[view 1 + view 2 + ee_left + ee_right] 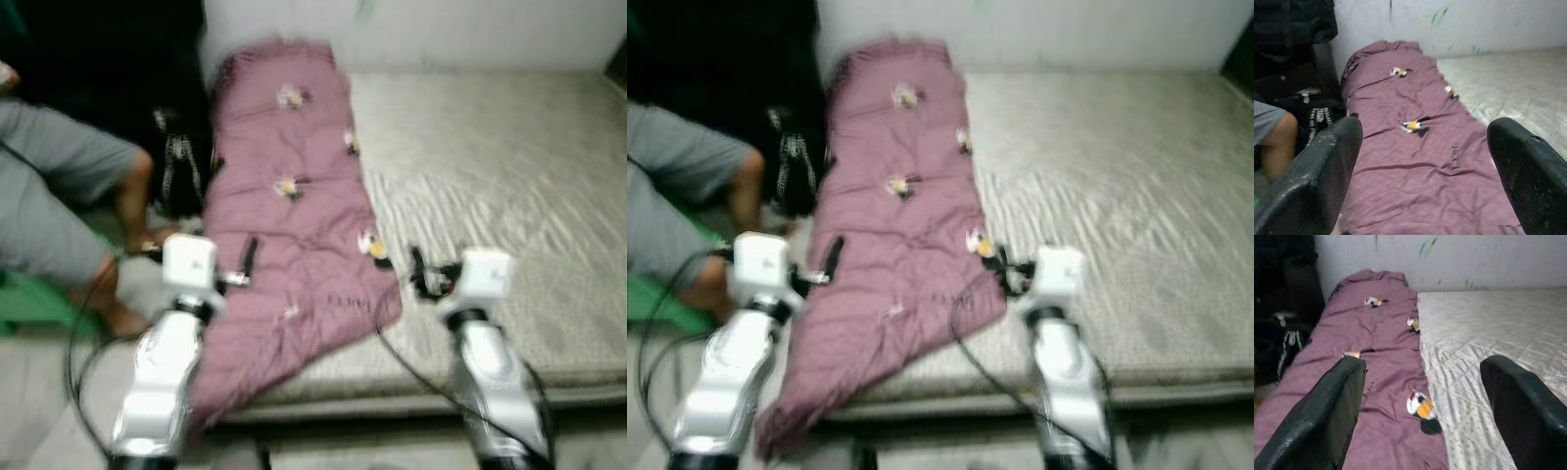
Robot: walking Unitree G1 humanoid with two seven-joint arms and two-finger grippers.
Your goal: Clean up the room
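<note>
A bed with a pale quilted mattress takes up most of the scene ahead of both grippers, set against a light wall. Along its left part lies a mauve quilt (dotted with small cartoon prints), stretching from the wall end back toward the robot, its near corner spilling over the mattress edge just below the left gripper. Left of the quilt, beyond the left fingers, a person in grey shorts sits with bare knee showing, and a dark bag with white stripes rests between that knee and the bed.

The left gripper hovers above the quilt's near part, its fingers spread wide and holding nothing. The right gripper hangs over the quilt's right edge where it meets bare mattress, its fingers likewise spread wide and empty; one print lies straight ahead between them.
</note>
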